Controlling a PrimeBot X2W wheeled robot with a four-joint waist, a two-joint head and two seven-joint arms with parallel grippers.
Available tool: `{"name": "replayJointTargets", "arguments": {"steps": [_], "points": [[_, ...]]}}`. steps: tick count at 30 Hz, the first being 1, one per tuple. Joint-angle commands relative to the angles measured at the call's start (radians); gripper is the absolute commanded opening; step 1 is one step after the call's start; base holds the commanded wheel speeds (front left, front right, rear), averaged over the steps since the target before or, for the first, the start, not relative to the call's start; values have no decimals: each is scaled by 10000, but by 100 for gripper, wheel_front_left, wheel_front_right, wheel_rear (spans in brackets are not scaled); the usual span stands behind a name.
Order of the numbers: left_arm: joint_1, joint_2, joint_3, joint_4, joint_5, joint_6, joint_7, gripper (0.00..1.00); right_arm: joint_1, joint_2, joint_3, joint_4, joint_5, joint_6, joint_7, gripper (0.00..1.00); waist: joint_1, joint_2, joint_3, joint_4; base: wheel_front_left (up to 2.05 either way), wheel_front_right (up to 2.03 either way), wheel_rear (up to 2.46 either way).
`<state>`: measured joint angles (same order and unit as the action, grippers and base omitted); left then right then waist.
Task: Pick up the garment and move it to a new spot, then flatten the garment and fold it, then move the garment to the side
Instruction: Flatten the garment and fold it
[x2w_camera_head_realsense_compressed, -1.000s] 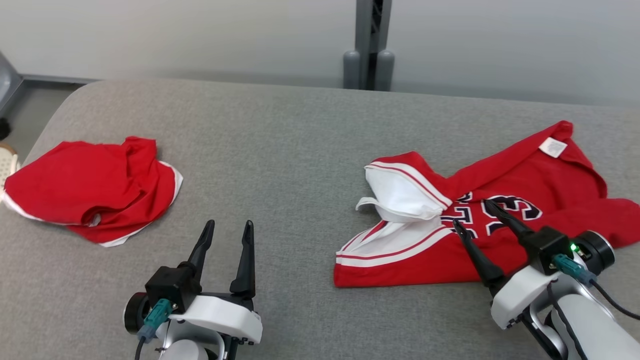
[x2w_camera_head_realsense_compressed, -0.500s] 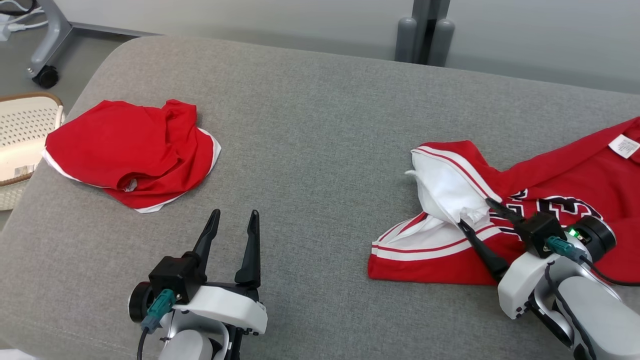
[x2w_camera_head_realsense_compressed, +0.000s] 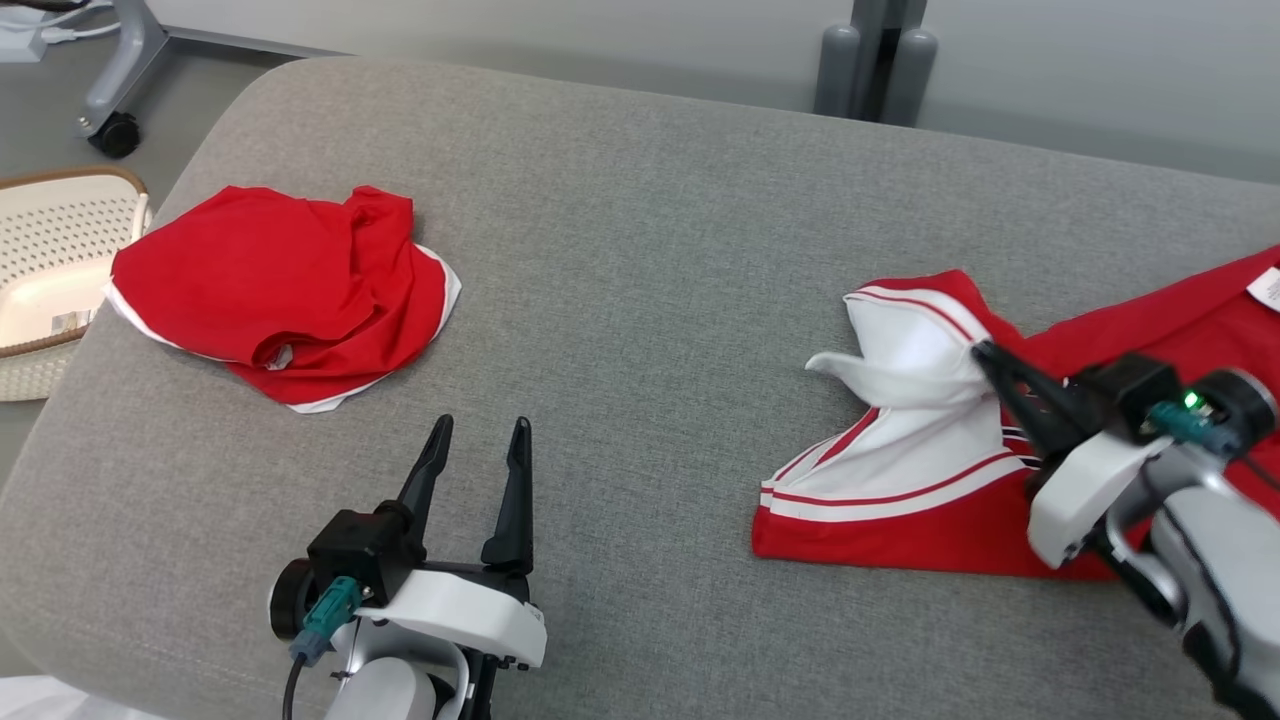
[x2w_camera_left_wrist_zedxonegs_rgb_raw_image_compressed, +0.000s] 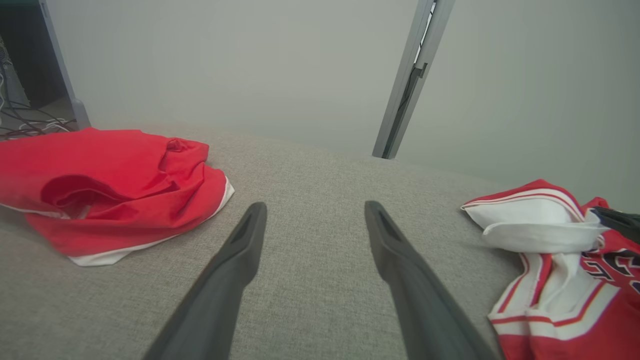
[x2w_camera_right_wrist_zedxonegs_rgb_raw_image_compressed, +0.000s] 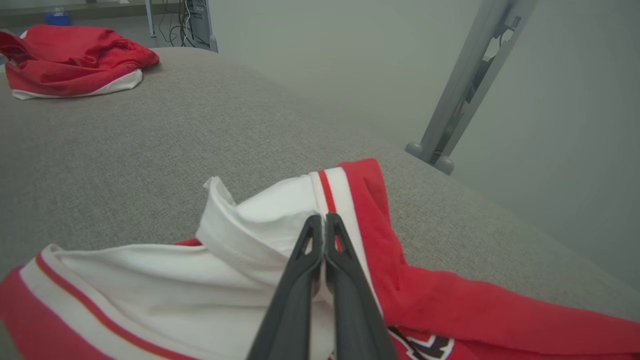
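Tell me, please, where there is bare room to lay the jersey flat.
Free: the gray stretch between the crumpled red garment and the jersey, ahead of the left gripper. Crowded: the right end, where the right gripper pinches it.

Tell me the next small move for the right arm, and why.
Probably lift the right gripper a little, straight up. It is shut on the white fold of the red jersey, which lies crumpled on the grey surface; raising it should help open out the folded part for flattening. The left gripper is open, apart from it.
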<state>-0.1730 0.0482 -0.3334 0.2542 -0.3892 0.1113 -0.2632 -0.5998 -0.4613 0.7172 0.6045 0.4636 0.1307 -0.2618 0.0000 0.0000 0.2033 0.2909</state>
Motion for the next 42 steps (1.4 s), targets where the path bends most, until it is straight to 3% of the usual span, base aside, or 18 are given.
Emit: {"name": "replayJointTargets", "arguments": {"steps": [1,9,22,24,27,31,42], "points": [[-202,40,-8,-49,-76,29,-15,100,-276,-176,-127,0,88,2,-54,0,0,0,46,83,0,0,0],[-276,42,-271,-116,-173,22,-15,100,-1908,-773,97,656,647,2,-54,0,0,0,430,484,0,0,0],[-539,37,-776,-294,-539,144,-15,100,-4670,-752,135,3992,1412,0,-18,0,0,0,1198,1388,0,0,0],[-554,36,-788,-317,-568,175,-15,100,-4956,-544,-117,4756,1318,2,-35,100,0,0,1247,1416,0,0,0],[-560,36,-741,-334,-572,237,-15,100,-5173,-182,-458,5354,1187,2,-47,100,0,0,1261,1321,0,0,0],[-686,34,-618,-312,-483,219,-15,100,-4842,-6,-687,5160,780,2,-51,100,0,0,1165,952,0,0,0],[-637,40,55,-170,79,33,-15,100,-2350,390,-3175,2483,65,2,-52,100,0,0,184,-862,0,0,0]]}}
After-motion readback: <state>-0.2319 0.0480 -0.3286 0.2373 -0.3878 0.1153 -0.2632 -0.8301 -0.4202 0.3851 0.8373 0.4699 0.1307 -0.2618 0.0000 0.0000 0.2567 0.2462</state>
